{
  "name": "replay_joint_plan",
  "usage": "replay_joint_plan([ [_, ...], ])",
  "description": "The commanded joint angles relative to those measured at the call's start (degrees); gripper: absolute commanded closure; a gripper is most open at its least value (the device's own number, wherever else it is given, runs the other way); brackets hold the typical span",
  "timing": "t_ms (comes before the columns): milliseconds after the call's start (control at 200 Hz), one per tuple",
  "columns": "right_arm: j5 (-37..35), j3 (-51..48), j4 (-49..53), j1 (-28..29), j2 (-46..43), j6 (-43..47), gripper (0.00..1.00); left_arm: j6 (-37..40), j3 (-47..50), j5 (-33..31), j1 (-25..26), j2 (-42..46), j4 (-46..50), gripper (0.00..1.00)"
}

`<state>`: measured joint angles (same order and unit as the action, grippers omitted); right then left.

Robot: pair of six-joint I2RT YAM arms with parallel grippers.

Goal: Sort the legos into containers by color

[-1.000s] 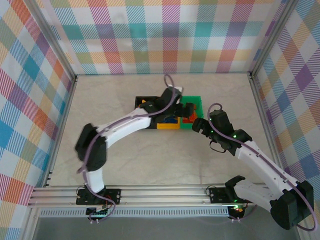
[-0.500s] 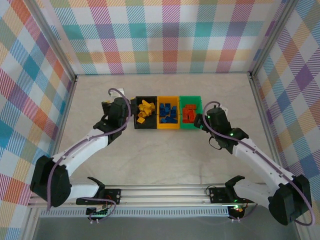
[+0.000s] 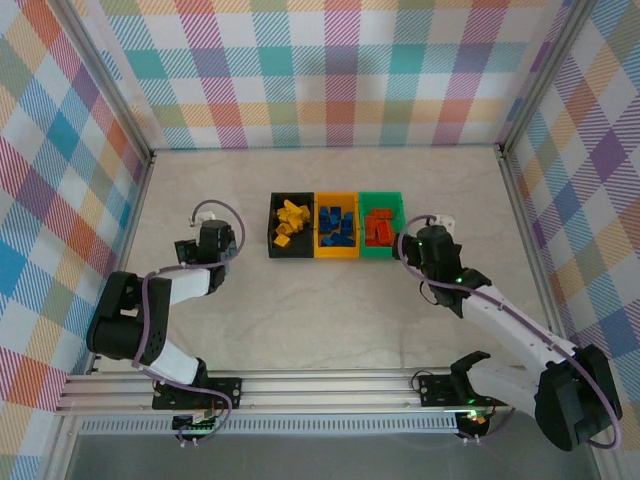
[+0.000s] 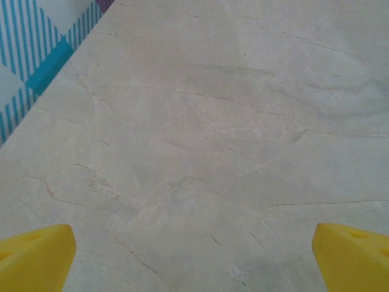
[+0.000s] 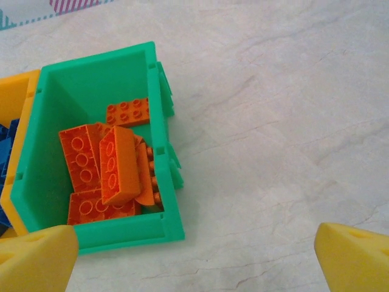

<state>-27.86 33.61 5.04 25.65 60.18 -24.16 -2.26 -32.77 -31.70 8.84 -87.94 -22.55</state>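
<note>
Legos (image 3: 337, 226) are being kept inside the containers (image 3: 336, 255), a row of three joined bins that is being carried by the bench (image 3: 330, 320) around its middle, somewhat nearer the far edge. Yellow bricks (image 3: 290, 220) are being held by the black bin (image 3: 272, 240), blue bricks (image 3: 342, 236) by the yellow-orange bin (image 5: 18, 91), and orange-red bricks (image 5: 115, 167) by the green bin (image 5: 91, 79). In this way each color is being kept apart from the others by the bin walls. In the green bin the bricks are being seen piled loosely, some flat and some tipped against each other, as dropped pieces would be.

The left hand (image 4: 194, 261) is being held low over bare bench toward the left edge, well apart from the bins. Its fingers (image 4: 36, 255) are being held wide apart with nothing between them. The right hand (image 5: 194, 258) is being held just beside the green bin, on the side toward the right edge, and is likewise spread wide and carrying nothing. Both hands are being judged as kept clear of the row so that the sorted piles are not being disturbed. The sorting is being judged as complete or nearly so.
</note>
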Motion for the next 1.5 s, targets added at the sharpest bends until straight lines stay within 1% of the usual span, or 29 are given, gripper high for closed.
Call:
replay_joint_plan([
  [0,-0.70,-2.39,-9.85,-1.14,-1.97,5.14,0.00,1.09,0.79,7.12,-0.86,-0.97,-9.25,0.00],
  [50,-0.80,-3.05,-12.04,-2.21,-2.41,6.76,0.00,2.41,3.36,10.50,-0.88,-0.22,-13.38,0.00],
  [100,-0.78,-3.39,-13.83,-3.74,-2.72,8.69,0.00,2.25,6.67,11.24,-1.11,0.45,-18.67,0.00],
  [130,-0.72,-3.32,-14.35,-4.96,-2.91,9.73,0.00,2.24,9.12,13.56,-1.65,0.25,-22.37,0.00],
  [160,-0.25,-3.31,-15.14,-6.29,-2.96,11.16,0.00,3.95,12.05,15.88,-1.56,-2.49,-32.46,0.00],
  [175,-0.02,-3.29,-15.65,-7.06,-2.97,11.95,0.00,5.07,12.76,15.98,-1.24,-3.46,-35.21,0.00],
  [190,0.18,-3.28,-15.92,-7.71,-2.97,12.66,0.00,5.00,12.54,15.76,-0.99,-3.17,-33.60,0.00],
  [215,0.56,-3.37,-16.51,-8.87,-2.82,13.97,0.00,4.30,10.72,15.44,-0.88,-1.35,-26.18,0.00],
  [230,0.95,-3.48,-17.00,-9.58,-2.65,14.63,0.00,3.71,9.69,15.86,-1.12,-0.91,-23.83,0.00],
  [270,1.87,-3.79,-18.59,-11.44,-1.87,17.23,0.00,3.27,10.03,17.48,-2.37,-2.41,-27.92,0.00],
  [315,2.56,-4.49,-20.77,-13.38,-0.36,19.61,0.00,2.32,9.19,17.56,-2.95,-1.36,-23.90,0.00],
  [350,3.27,-5.37,-23.10,-14.51,1.50,21.64,0.00,2.55,9.53,17.51,-3.00,-1.94,-26.15,0.00],
  [390,3.25,-6.31,-25.57,-15.64,3.90,22.78,0.00,2.14,9.41,16.85,-3.03,-1.45,-24.66,0.00],
  [425,3.83,-7.17,-28.61,-16.54,6.18,23.90,0.00,2.24,9.86,16.23,-3.03,-1.69,-26.00,0.00],
  [510,8.88,-9.58,-38.54,-18.47,11.90,24.19,0.00,2.11,9.83,16.19,-3.04,-1.55,-25.64,0.00],
  [565,10.32,-10.81,-45.55,-19.03,15.29,24.18,0.00,2.11,9.81,16.19,-3.03,-1.52,-25.71,0.00],
  [600,11.91,-9.44,-43.48,-19.43,16.88,23.86,0.00,2.04,9.81,16.21,-3.04,-1.45,-25.50,0.00],
  [645,13.11,-9.15,-45.17,-19.79,19.82,24.09,0.00,2.01,9.77,16.20,-3.04,-1.57,-25.53,0.00],
  [685,14.35,-9.97,-48.68,-20.06,22.84,24.16,0.00,2.02,9.81,16.19,-3.03,-1.53,-25.53,0.00],
  [730,15.24,-11.39,-55.41,-20.67,25.89,24.04,0.00,2.05,9.78,16.27,-2.99,-1.48,-25.53,0.00],
  [780,18.92,-10.78,-51.68,-22.74,25.14,22.42,0.00,2.14,9.74,16.25,-3.00,-1.47,-25.55,0.00],
  [810,19.26,-10.88,-53.18,-23.42,26.72,21.71,0.00,2.12,9.76,16.23,-2.99,-1.49,-25.53,0.00],
  [845,19.71,-11.95,-58.45,-23.75,28.89,21.96,0.00,2.09,9.70,16.23,-3.04,-1.50,-25.49,0.00],
  [860,19.90,-11.76,-56.63,-23.76,28.48,21.77,0.00,2.05,9.74,16.29,-3.02,-1.47,-25.51,0.00],
  [890,20.02,-10.82,-53.09,-23.86,27.29,21.41,0.00,2.03,9.70,16.26,-3.04,-1.47,-25.46,0.00],
  [935,19.98,-11.53,-56.61,-23.90,28.36,21.65,0.00,2.11,9.75,16.28,-3.03,-1.49,-25.52,0.00],
  [985,20.12,-10.94,-53.60,-23.93,27.54,21.42,0.00,2.12,9.73,16.32,-3.04,-1.54,-25.53,0.00],
  [1020,19.95,-11.25,-55.37,-23.93,28.02,21.62,0.00,2.15,9.75,16.26,-2.99,-1.53,-25.53,0.00],
  [1495,20.04,-11.28,-54.70,-23.96,27.62,21.63,0.00,2.15,9.66,16.31,-3.04,-1.57,-25.44,0.00],
])
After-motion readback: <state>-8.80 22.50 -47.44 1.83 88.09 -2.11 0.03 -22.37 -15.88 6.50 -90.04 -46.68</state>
